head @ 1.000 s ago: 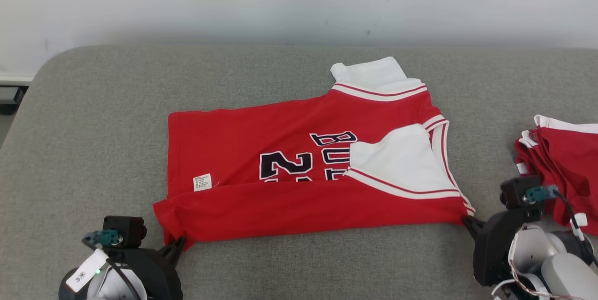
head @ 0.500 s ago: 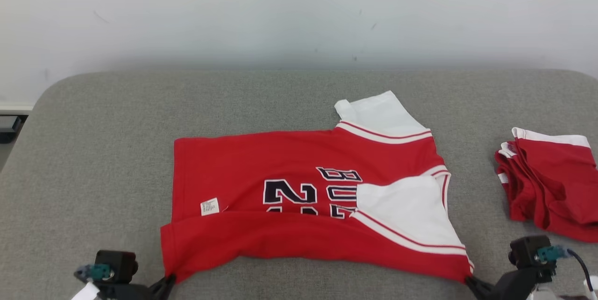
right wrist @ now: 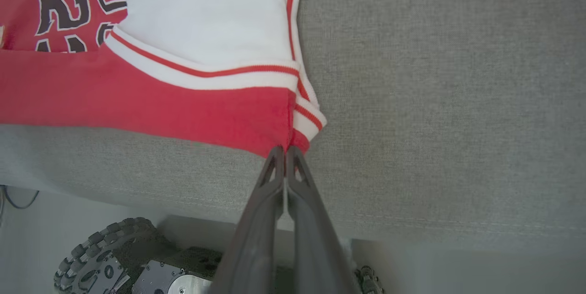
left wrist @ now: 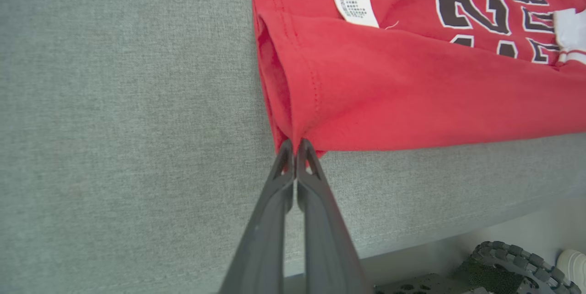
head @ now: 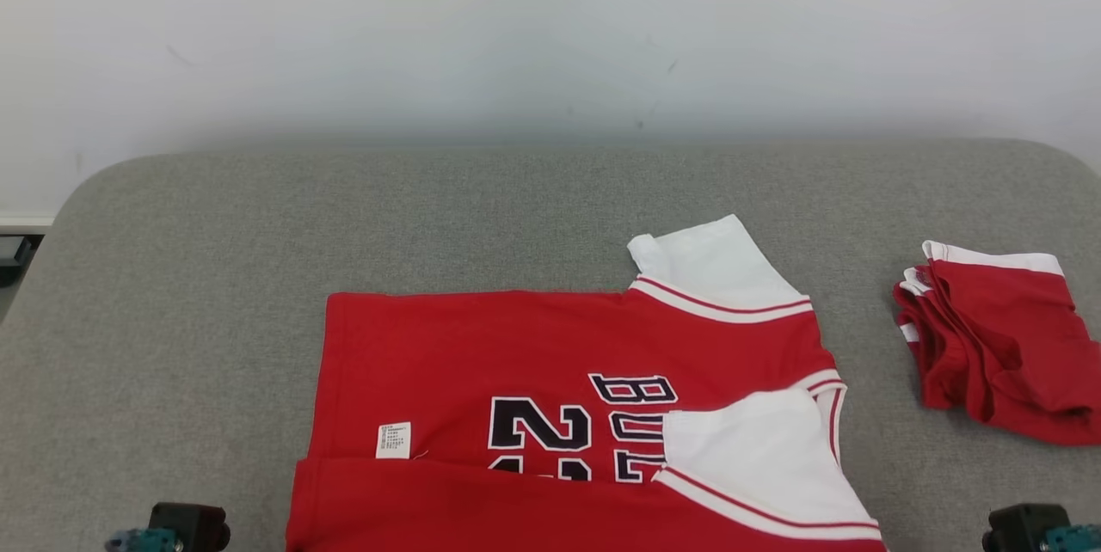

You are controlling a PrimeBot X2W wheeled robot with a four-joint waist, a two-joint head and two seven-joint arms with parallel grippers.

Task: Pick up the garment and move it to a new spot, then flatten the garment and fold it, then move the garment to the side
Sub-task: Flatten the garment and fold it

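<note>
The red shirt (head: 568, 380) lies on the grey pad (head: 215, 260), low down at about 6 o'clock in the head view, and its near edge runs off the bottom of that view. The near side of the shirt is folded up over itself, so a red band hides the lower half of the dark numbers. The far sleeve (head: 714, 264) is white and sticks out at 1 o'clock. The near sleeve (head: 748, 449), white too, lies folded onto the shirt at 4 o'clock. A small white tag (head: 394, 440) sits on the shirt at 8 o'clock. The left gripper (left wrist: 295, 145) is closed tight on the shirt's corner at 7 o'clock (its two dark fingers press together with red cloth pinched at the tips). The right gripper (right wrist: 284, 149) is closed the same way on the corner at 5 o'clock, right by the red and white trim. A pile (head: 998, 346) of red and white cloth sits at 3 o'clock on the pad, well apart from the shirt. A pale wall (head: 516, 36) stands behind the pad at 12 o'clock.
</note>
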